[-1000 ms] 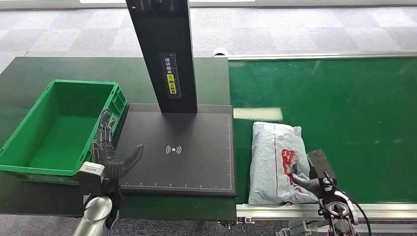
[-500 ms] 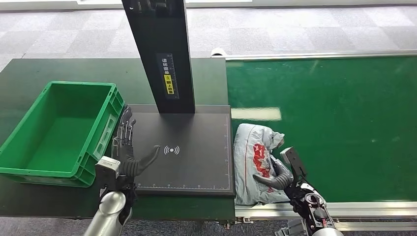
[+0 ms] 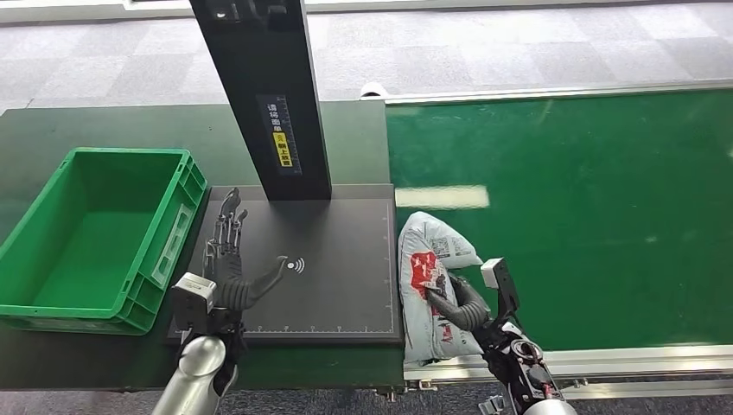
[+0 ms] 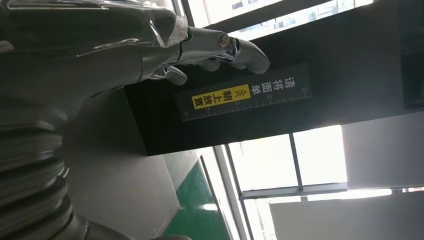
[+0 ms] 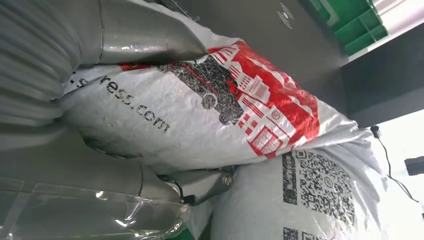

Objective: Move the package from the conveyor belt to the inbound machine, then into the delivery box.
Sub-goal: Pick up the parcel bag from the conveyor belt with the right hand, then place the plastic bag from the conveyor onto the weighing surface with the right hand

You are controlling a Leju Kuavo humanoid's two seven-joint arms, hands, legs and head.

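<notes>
The green conveyor belt (image 3: 588,216) is glossy and flat, and at its 8 o'clock corner the right hand (image 3: 458,304) grips the package (image 3: 428,277), a soft, crinkled grey poly mailer with red print, bunched against the edge of the inbound machine (image 3: 346,285). The slick film could slip from the grasp, or snag on the plate's rim (it sags loosely). The left hand (image 3: 226,268) hovers above the smooth black plate with fingers spread, holding nothing, beside the rigid green delivery box (image 3: 52,294) at 9 o'clock.

Two silver tubular forearms were seen, each ended by a dark many-fingered hand, the left hand (image 3: 226,268) and the right hand (image 3: 462,307), with grey ribbed wrist covers, clear plastic wrap, and black cables.
</notes>
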